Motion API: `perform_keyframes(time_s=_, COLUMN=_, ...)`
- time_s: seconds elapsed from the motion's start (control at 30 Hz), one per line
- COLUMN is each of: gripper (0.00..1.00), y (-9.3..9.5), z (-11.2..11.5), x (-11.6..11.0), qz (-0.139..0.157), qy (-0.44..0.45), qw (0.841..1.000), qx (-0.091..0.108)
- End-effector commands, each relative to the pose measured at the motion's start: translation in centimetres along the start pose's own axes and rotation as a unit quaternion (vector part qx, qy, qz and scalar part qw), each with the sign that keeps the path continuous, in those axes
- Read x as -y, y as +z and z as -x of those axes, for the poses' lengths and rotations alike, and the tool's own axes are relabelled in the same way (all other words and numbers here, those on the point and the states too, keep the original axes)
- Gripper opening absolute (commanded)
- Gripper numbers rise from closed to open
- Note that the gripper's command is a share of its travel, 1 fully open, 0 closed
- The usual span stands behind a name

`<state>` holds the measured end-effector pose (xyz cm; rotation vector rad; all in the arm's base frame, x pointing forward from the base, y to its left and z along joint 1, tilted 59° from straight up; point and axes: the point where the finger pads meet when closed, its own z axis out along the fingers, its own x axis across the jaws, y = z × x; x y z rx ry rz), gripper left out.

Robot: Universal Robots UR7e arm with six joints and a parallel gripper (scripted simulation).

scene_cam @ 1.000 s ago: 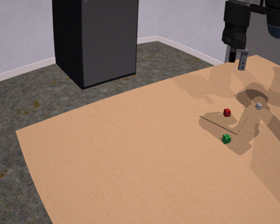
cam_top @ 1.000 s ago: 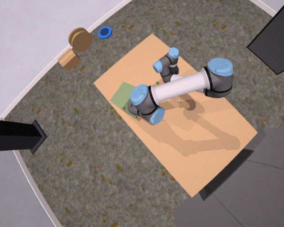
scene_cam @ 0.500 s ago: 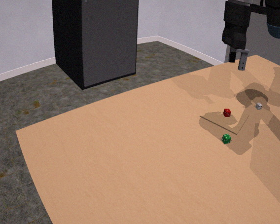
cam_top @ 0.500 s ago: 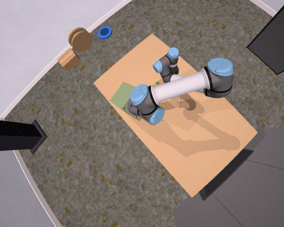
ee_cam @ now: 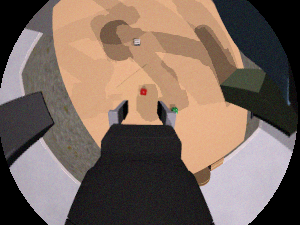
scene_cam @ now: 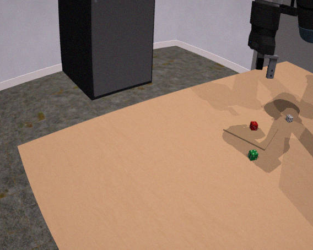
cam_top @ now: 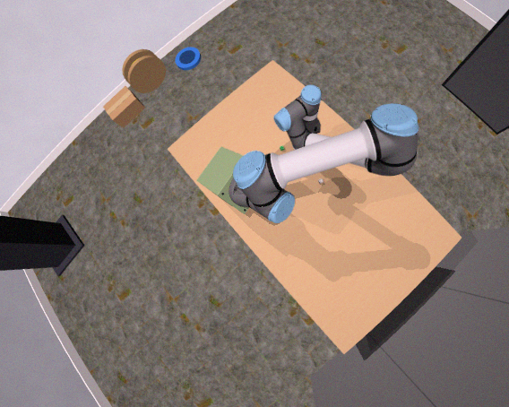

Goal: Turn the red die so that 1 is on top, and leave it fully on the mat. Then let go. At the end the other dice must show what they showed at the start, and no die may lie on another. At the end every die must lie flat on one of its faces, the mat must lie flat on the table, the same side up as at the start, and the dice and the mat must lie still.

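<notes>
Jaws: spread fully apart and holding nothing. In the exterior view the gripper hangs at the upper right of the frame, high above the surface, with one grey finger showing in full. In the wrist view the two fingertips stand at frame centre, and the red die appears just above the gap between them, far below.

Red die: lies flat at the right of the exterior frame, inside the corner traced by the mat's thin dark edge lines, which show where the mat ends on two sides. The mat matches the surface in colour; its other edges cannot be told. The die's top number is too small to read.

Other dice: the green die lies just below and outside the mat's corner; the white die lies to the right of the red one, at the rim of a dark round shadow. All three are well apart from one another.

Open room: the surface spreads bare to the left and bottom of the exterior frame, and its near edges fall to the floor. A dark cabinet stands on the floor at upper centre, well away.
</notes>
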<state>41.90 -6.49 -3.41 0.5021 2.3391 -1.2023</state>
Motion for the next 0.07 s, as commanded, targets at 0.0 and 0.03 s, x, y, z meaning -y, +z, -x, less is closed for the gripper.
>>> perform_keyframes(time_s=0.0, gripper=1.00, y=-0.04, z=0.02, x=-0.01, qz=0.000, qy=0.000, qw=1.000, qx=0.000)
perform_keyframes(time_s=0.03, gripper=1.00, y=-0.04, z=0.02, x=-0.01, qz=0.000, qy=0.000, qw=1.000, qx=0.000)
